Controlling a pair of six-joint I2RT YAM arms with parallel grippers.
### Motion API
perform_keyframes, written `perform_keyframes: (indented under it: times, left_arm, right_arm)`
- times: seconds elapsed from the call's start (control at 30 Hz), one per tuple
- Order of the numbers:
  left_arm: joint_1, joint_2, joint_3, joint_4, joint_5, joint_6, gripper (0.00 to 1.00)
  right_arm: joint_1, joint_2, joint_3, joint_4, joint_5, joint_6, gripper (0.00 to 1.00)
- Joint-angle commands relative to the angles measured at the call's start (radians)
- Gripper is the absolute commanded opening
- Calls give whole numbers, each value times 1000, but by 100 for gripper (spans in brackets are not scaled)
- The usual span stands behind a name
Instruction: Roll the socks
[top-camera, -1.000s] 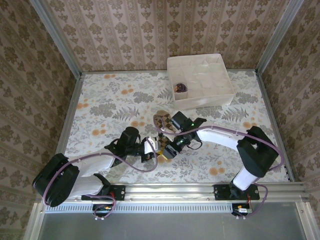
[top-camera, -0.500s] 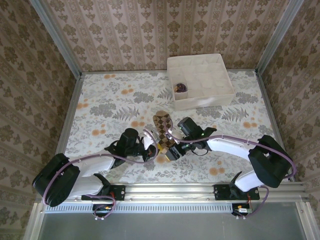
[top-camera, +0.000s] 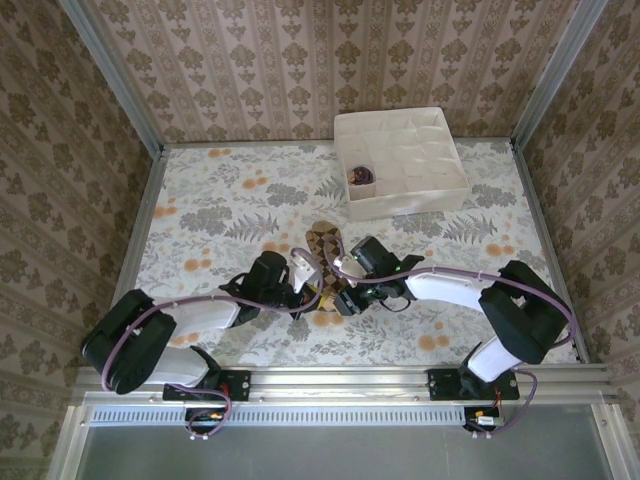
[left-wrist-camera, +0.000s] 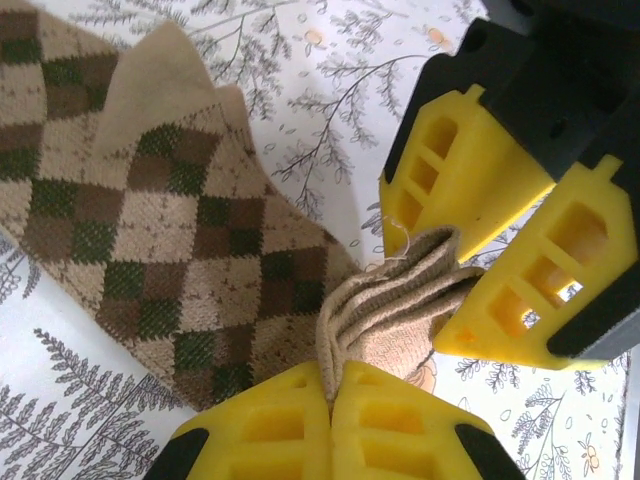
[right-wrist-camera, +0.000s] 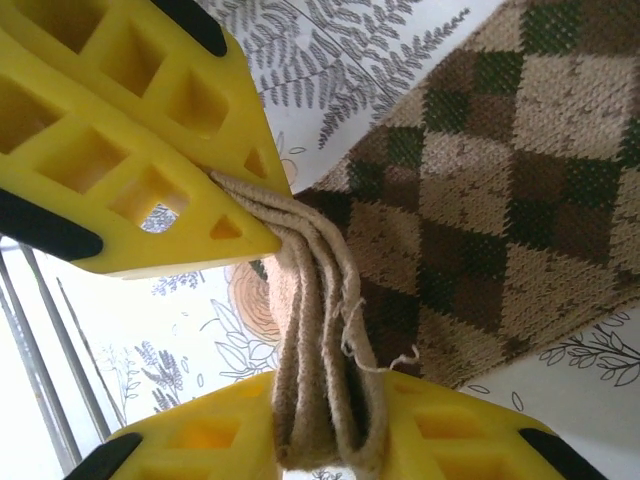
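While the left jaws from 9 o'clock and the right jaws from 3 o'clock both pinch the folded tan end of the argyle sock (top-camera: 324, 246), its body lies flat on the tabletop (top-camera: 230, 200), long axis running toward 12 o'clock.

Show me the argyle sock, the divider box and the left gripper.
argyle sock (left-wrist-camera: 150, 240), left wrist view, patterned body.
divider box (top-camera: 410, 203), top view, front wall.
left gripper (left-wrist-camera: 330, 380), left wrist view, between fingertips.
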Motion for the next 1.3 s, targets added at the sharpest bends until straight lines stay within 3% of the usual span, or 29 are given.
perform_keyframes:
  times: [0.0, 0.53, 0.6, 0.8, 0.9, 1.03, 1.13, 1.27]
  left_arm:
    - [17, 34, 35, -49, -4, -45, 0]
    - [41, 185, 154, -209, -5, -43, 0]
    - [41, 173, 163, -240, -18, -23, 4]
    - [38, -29, 156, -314, -37, 184, 17]
    - [36, -176, 98, -259, 18, 335, 30]
    - [1, -337, -33, -133, 50, 564, 37]
    - [-68, -373, -108, -71, -30, 698, 37]
    - [-145, -311, -122, -34, -150, 764, 36]
  right_arm:
    - [-5, 26, 36, 3, 40, 31, 27]
    - [-2, 207, 157, -233, 295, 169, 24]
    - [-2, 217, 158, -252, 314, 180, 24]
    - [0, 238, 158, -269, 326, 180, 24]
    - [-2, 251, 166, -271, 319, 179, 24]
    - [-7, 264, 177, -278, 309, 173, 24]
    - [-15, 276, 188, -296, 289, 155, 24]
    - [-34, 302, 203, -329, 260, 136, 24]
